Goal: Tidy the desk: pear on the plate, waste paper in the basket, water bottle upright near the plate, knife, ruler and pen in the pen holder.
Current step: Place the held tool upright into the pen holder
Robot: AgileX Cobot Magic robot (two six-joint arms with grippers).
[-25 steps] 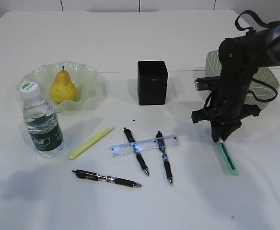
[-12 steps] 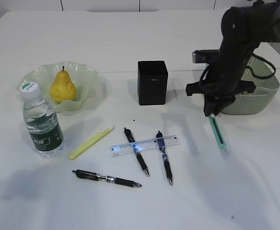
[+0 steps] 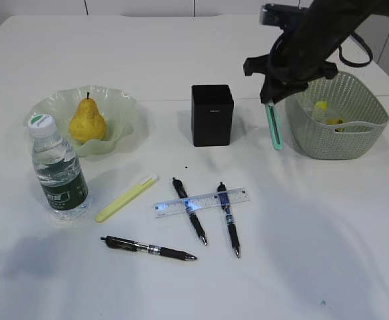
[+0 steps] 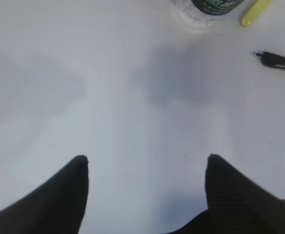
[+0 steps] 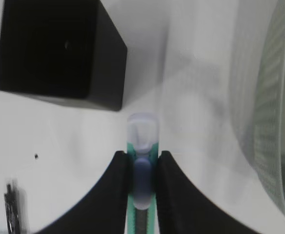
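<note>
My right gripper (image 3: 270,97) is shut on a green knife (image 3: 274,130), which hangs blade-end down in the air between the black pen holder (image 3: 212,115) and the sage-green basket (image 3: 344,137). In the right wrist view the jaws (image 5: 142,161) clamp the knife (image 5: 142,131) just right of the pen holder (image 5: 59,48). Yellow waste paper (image 3: 322,107) lies in the basket. The pear (image 3: 86,122) sits on the plate (image 3: 126,107). The water bottle (image 3: 58,172) stands upright by the plate. The ruler (image 3: 204,200) lies across two pens (image 3: 189,212) (image 3: 228,220). My left gripper (image 4: 146,158) is open over bare desk.
A third black pen (image 3: 148,248) and a pale yellow stick-shaped item (image 3: 125,198) lie on the desk (image 3: 314,253) in front of the bottle. The left wrist view shows the bottle's base (image 4: 206,6) at its top edge and the pen's end (image 4: 276,61) at its right edge.
My right gripper has lifted the green knife off the desk and carried it back and left, from the front of the basket to beside the pen holder.
</note>
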